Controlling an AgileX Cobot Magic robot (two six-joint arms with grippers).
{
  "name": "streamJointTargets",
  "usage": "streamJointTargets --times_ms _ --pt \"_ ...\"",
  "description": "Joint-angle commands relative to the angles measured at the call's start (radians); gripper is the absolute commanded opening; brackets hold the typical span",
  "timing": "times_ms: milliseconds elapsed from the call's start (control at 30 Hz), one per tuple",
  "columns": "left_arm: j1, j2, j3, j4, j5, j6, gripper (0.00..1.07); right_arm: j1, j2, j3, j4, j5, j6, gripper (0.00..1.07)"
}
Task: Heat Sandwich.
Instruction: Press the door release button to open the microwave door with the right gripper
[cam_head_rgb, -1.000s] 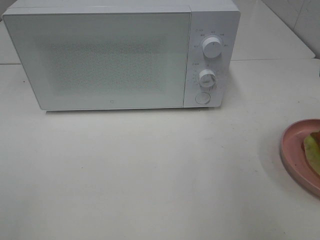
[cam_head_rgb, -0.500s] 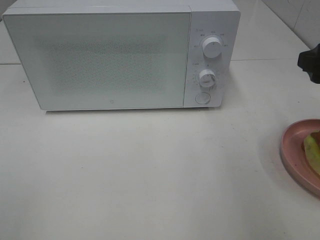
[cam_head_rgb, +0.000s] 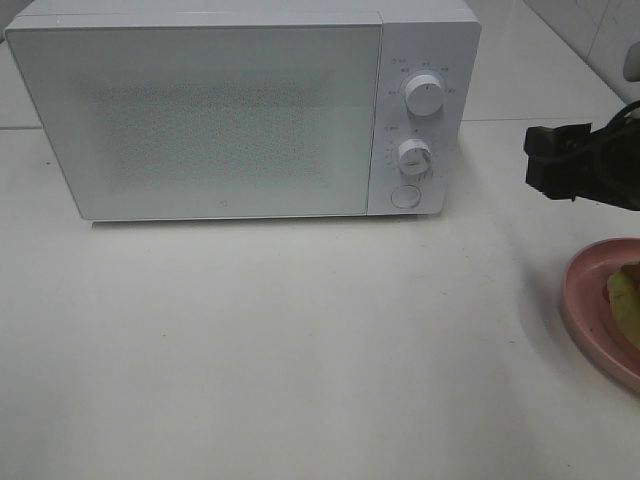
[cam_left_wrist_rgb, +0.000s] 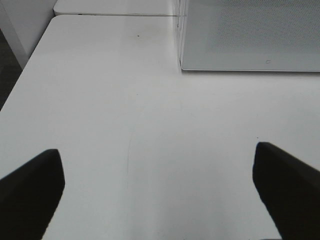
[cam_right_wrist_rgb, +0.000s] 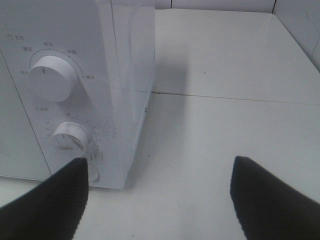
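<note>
Pink plate (cam_head_rgb: 572, 292), off to my right, carries the sandwich (cam_head_rgb: 623, 296); my right pincer (cam_head_rgb: 542, 162) hangs wide and empty beside the shut microwave (cam_head_rgb: 200, 120), presumably to open its door first.

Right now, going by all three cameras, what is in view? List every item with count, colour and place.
microwave: one, white, back of the table, door shut
knobs: two, white, stacked on the panel right of the door
button: one, white, round, below the knobs
plate: one, pink, right edge of the table, cut off by the frame
sandwich: one, yellow-green with some orange-red, on the plate, partly out of frame
table: one, white, under everything
left pincer: one, black, open over bare table left of the microwave
right pincer: one, black, open, empty, right of the microwave's panel
</note>
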Motion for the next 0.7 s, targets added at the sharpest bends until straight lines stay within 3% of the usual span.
streamJointTargets --times_ms 33,467,700 --pt "-0.002 -0.026 0.003 -0.01 -0.005 -0.001 0.97 0.042 0.023 0.0 0.061 -0.074 -0.039 0.75" --pt "-0.002 -0.026 0.003 -0.01 -0.005 -0.001 0.97 0.34 0.257 -0.001 0.314 -0.353 -0.055 0.75" --pt "-0.002 -0.026 0.003 -0.01 -0.005 -0.001 0.97 0.463 0.343 -0.001 0.448 -0.399 -0.056 0.75"
